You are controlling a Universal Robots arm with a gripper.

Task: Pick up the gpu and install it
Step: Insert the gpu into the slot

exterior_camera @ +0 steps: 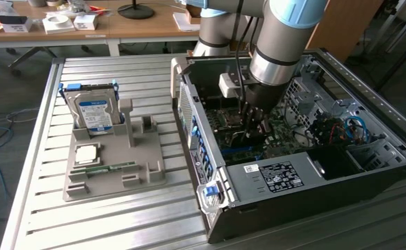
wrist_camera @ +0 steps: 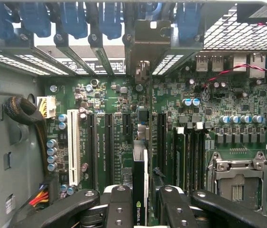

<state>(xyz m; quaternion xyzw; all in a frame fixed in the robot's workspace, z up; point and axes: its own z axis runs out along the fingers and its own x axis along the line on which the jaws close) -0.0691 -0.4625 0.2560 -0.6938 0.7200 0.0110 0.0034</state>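
On the exterior view's left, a ribbed metal bench (exterior_camera: 119, 219) carrying a grey holder tray (exterior_camera: 113, 161), with a silver hard drive (exterior_camera: 95, 112) bearing a blue label standing upright in its rear slot, a square processor chip (exterior_camera: 86, 153) lying flat nearer the front, and a narrow green memory stick (exterior_camera: 104, 169) lying just beside that chip. Behind the bench, a wooden desk (exterior_camera: 140, 26) with small white boxes and a black lamp base. Towards the middle, an open black computer case (exterior_camera: 293, 177) lying on its side, motherboard (exterior_camera: 273, 130) exposed. Reaching down into the case from above, a silver and pale blue robot arm (exterior_camera: 286, 36), its gripper (exterior_camera: 253, 130) low over the board. Seen from the wrist, the gripper (wrist_camera: 146, 204) clenched on the gpu (wrist_camera: 140, 190), a thin dark card held edge-on between two black fingers (wrist_camera: 119, 209), a green logo visible on its near edge. Card lined up with the row of long black expansion slots (wrist_camera: 108, 142), its metal bracket (wrist_camera: 147, 52) at the rear slot openings of the case; whether seated in a slot, impossible to tell. To one side of the card, a white slot (wrist_camera: 74, 147) and a bundle of black sleeved cable (wrist_camera: 24, 114); to the other side, memory slots and the metal processor socket (wrist_camera: 237, 175). On the exterior view's right, blue cables (exterior_camera: 356, 127) inside the case near the drive bays.
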